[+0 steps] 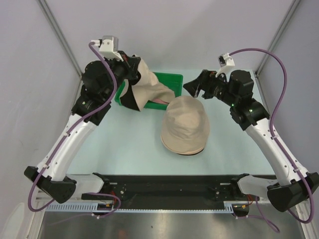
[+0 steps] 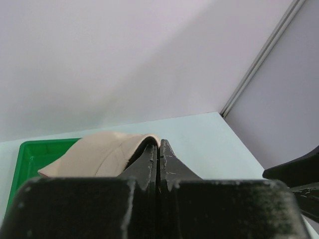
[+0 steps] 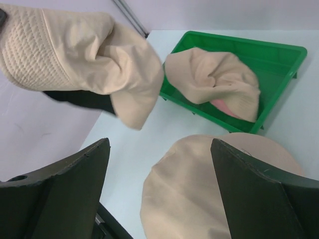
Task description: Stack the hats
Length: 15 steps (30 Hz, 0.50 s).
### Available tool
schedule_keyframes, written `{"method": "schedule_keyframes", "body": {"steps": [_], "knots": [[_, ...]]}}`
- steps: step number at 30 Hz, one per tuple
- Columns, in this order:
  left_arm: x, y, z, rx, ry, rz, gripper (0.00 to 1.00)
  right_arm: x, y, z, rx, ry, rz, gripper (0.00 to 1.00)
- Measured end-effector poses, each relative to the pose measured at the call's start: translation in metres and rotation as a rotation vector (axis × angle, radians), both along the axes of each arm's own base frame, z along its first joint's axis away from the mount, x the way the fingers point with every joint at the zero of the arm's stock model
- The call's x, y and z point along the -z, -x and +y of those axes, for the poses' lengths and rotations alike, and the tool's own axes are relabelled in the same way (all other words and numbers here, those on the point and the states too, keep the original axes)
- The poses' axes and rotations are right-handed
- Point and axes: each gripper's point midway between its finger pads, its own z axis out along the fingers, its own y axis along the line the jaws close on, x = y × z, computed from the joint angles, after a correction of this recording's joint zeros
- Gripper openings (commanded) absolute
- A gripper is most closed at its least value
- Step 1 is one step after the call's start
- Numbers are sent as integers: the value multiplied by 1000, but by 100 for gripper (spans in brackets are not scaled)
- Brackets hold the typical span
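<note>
My left gripper is shut on the brim of a beige hat with a black inner side, holding it in the air over the left part of the green tray. In the left wrist view the jaws are pressed together on the hat's edge. A second beige hat lies crown up on the table. A third crumpled hat with a pink inside lies in the tray. My right gripper is open and empty, above the far edge of the table hat.
The green plastic tray stands at the back centre of the table and also shows in the right wrist view. Grey walls enclose the left, back and right. A black rail runs along the near edge.
</note>
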Motion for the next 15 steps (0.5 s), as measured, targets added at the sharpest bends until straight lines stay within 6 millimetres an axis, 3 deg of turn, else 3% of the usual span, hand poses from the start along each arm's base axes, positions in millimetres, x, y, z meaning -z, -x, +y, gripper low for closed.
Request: {"method": "schedule_keyframes", "body": {"steps": [8, 15], "knots": [[-27, 5, -6, 40, 39, -66, 0, -4, 7, 7, -9, 0, -16, 87], [-51, 24, -4, 36, 150, -80, 0, -16, 37, 23, -76, -17, -57, 87]]}}
